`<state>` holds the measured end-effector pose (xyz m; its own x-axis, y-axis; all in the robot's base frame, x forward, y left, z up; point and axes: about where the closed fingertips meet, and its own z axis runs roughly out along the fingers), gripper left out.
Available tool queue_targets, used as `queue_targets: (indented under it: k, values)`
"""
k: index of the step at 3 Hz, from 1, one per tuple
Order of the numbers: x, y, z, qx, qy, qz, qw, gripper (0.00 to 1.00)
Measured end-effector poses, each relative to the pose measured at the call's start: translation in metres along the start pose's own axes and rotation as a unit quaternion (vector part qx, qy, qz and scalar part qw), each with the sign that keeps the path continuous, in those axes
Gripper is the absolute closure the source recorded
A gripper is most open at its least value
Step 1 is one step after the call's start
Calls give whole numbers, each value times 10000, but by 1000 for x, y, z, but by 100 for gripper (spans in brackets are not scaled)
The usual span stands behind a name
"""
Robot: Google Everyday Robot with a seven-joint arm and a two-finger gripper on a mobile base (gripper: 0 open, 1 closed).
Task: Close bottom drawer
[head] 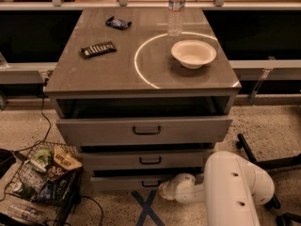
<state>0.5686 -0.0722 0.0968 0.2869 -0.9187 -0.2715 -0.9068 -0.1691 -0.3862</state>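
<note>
Bottom drawer (123,183) slightly out, claw (164,190) at its front, grip unclear, snack basket (28,166) nearby

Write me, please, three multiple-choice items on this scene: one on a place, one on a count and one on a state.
1. Where is the gripper?
A. Low at the front of the bottom drawer, right of its handle.
B. Over the bowl.
C. In the wire basket.

2. How many grey drawer fronts does the cabinet show?
A. Two.
B. Three.
C. Four.

3. How does the water bottle stand?
A. On its side.
B. Upright.
C. Upside down in the bowl.

Answers:
1 A, the white arm ends beside that handle.
2 B, three handled fronts are stacked.
3 B, its cap points up.
</note>
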Motion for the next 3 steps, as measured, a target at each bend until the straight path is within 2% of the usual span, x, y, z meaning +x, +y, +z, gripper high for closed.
queue_targets:
  k: [2,3]
  values:
    - [-2,2,1,-13,-11,-2,10000,5]
    - [-2,2,2,-17,-14,-2,10000,0]
